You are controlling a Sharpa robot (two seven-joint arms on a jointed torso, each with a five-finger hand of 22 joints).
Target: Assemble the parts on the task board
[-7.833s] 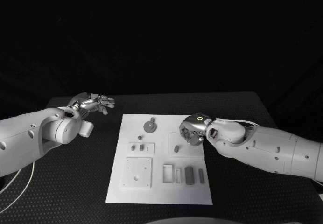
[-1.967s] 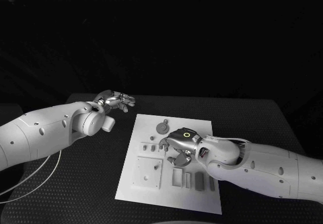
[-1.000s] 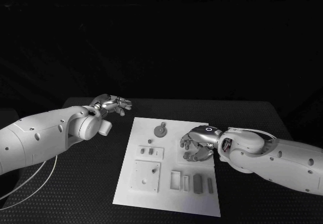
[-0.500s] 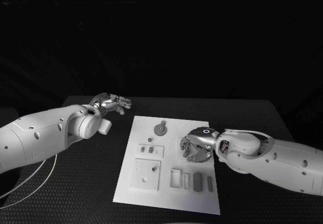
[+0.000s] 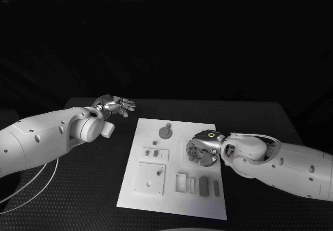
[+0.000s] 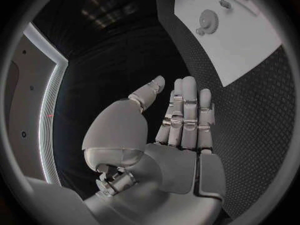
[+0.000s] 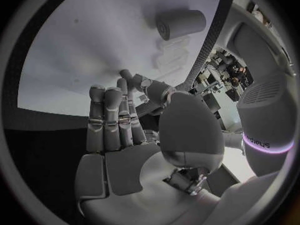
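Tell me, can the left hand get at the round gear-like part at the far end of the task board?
Probably yes. The left hand is open over bare table beside the task board, and nothing stands between it and the gear-like part.

The table (image 5: pixel 83 192) has a rough, bumpy black mat. The task board (image 5: pixel 173 202) looks smooth, matt white. Both arms look like smooth white plastic. The right hand (image 5: pixel 202 152) and left hand (image 5: pixel 116 105) shine like metal.
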